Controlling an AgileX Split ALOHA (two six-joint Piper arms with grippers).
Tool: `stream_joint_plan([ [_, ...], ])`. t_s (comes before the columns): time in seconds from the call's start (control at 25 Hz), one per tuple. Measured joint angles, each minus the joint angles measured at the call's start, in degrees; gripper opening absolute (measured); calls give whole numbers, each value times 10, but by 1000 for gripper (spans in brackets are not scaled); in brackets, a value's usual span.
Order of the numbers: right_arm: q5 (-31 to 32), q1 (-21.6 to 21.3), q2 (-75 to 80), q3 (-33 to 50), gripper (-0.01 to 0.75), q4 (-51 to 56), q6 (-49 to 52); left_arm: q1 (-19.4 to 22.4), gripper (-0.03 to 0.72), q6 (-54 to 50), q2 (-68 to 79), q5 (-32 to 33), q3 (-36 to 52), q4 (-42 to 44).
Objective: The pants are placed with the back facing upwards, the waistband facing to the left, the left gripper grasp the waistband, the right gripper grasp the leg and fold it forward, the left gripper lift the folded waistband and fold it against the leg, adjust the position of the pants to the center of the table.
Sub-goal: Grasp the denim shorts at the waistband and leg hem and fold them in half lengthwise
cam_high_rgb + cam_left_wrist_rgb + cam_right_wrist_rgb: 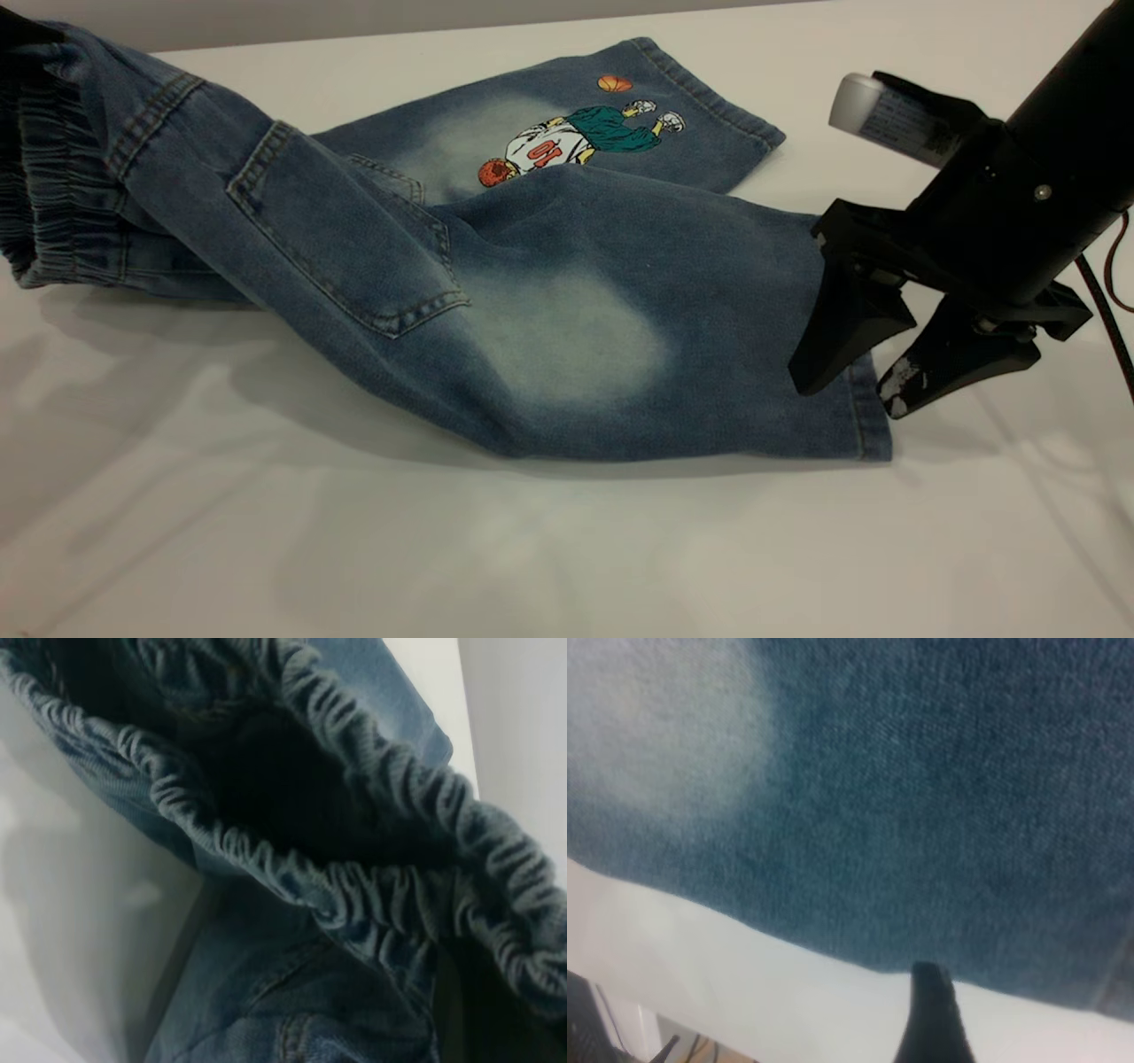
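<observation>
Bare desk (549, 549) fills the near foreground of the exterior view; nothing lies on it there.

Layout, left to right:
1. Left gripper (22, 31): only a dark corner shows at the upper left edge, at the raised waistband. Its fingers are nearly together, most likely closed on the waistband. In the left wrist view the ruched band hangs open like a mouth, which suggests it is held up from above.
2. Waistband (49, 204): lifted clear of the desk at the far left, gathered and sagging.
3. Pants (425, 292): back side up, one back pocket visible, long axis running left to right, waistband end left, hems right. The printed leg lies flat at the rear.
4. Leg (576, 346): the plain one with the pale oval, nearest the camera, partly overlapping the printed leg.
5. Right gripper (864, 381): at the hem of the leg, fingers apart, tips poised at the hem edge and not yet clamped on cloth.

Task status (judgement): orientation is correct and the waistband appears taken up. The leg grasp is not yet made. Remaining: close on the leg, fold it forward, fold the waistband against the leg, centre the pants.
</observation>
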Motion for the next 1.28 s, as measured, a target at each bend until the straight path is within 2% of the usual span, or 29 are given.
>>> stream_joint_plan([
  [0.16,-18,0,8,0,432,0,0,0,89,1,0,7,0,0],
  [0.64,-2,0,33,0,433,19,-17,0,89,5,0,7,0,0],
  [1.28,-45,-1,33,0,430,-13,-10,0,89,6,0,6,0,0],
])
